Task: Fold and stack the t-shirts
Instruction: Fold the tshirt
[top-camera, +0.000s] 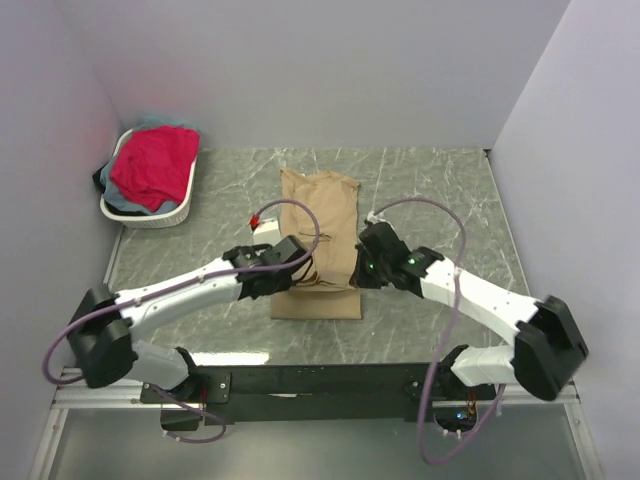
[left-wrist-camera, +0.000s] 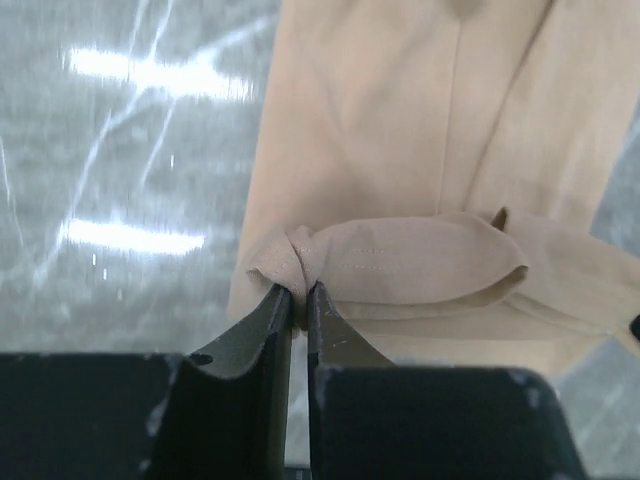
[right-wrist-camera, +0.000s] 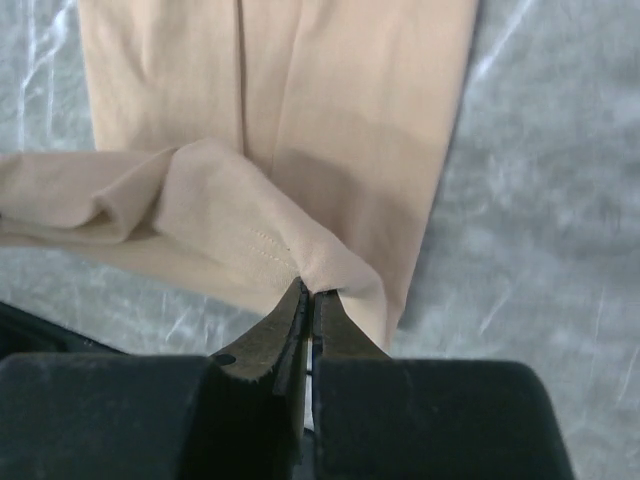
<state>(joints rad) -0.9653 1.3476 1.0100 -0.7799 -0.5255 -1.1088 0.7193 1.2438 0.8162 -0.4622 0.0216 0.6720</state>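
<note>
A tan t-shirt (top-camera: 320, 210) lies as a long narrow strip on the middle of the marble table. Its near end is lifted and curls over the rest of the cloth. My left gripper (top-camera: 303, 262) (left-wrist-camera: 300, 290) is shut on the near left corner of the tan t-shirt (left-wrist-camera: 400, 120), with a bunched bit of hem pinched at the tips. My right gripper (top-camera: 360, 262) (right-wrist-camera: 308, 290) is shut on the near right corner of the tan t-shirt (right-wrist-camera: 330, 90). A red-pink t-shirt (top-camera: 155, 165) lies on top of a pale blue-grey one (top-camera: 122, 200) in the basket.
A white oval basket (top-camera: 150, 220) stands at the far left by the wall. Grey walls close in the table on the left, back and right. Purple cables loop over both arms. Bare marble (top-camera: 440, 200) shows to the right of the shirt.
</note>
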